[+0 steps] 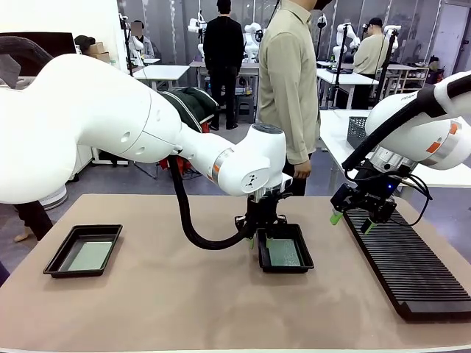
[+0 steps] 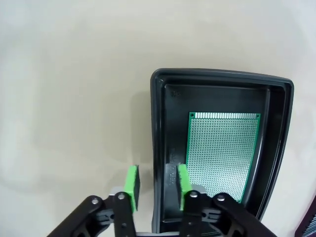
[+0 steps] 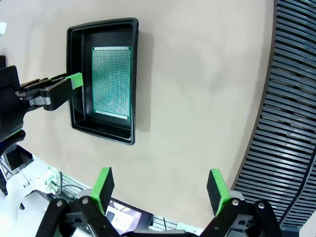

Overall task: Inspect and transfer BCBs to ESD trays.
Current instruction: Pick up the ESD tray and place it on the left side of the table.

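The left gripper [image 1: 259,237] is down at the middle tray [image 1: 294,265], straddling the tray's wall: in the left wrist view one green pad [image 2: 132,182] sits outside the rim on the table [image 2: 69,98], the other pad [image 2: 182,178] inside the tray [image 2: 158,148]. Both pads look close to the wall, but whether they are actually pressing on it cannot be told.

A green board [image 2: 222,150] lies flat on that tray's floor, just beside the inner pad, with bare black floor between it and the far wall. The right wrist view catches the same board [image 3: 112,81] inside the tray [image 3: 79,126], with the left gripper [image 3: 74,81] at the tray's rim.

The right gripper [image 1: 352,220] hangs in the air to the right of the middle tray, beside the far end of the black slotted rack [image 1: 412,272]. Its fingers [image 3: 103,185] are spread wide with nothing between them, bare table below and the rack [image 3: 291,123] off to one side.

Well to the left of the middle tray, near the table's left edge, the second tray [image 1: 55,263] holds a pale board [image 1: 90,255] lying flat.

Beyond the middle tray, a person [image 1: 288,88] stands at the far side of the table.
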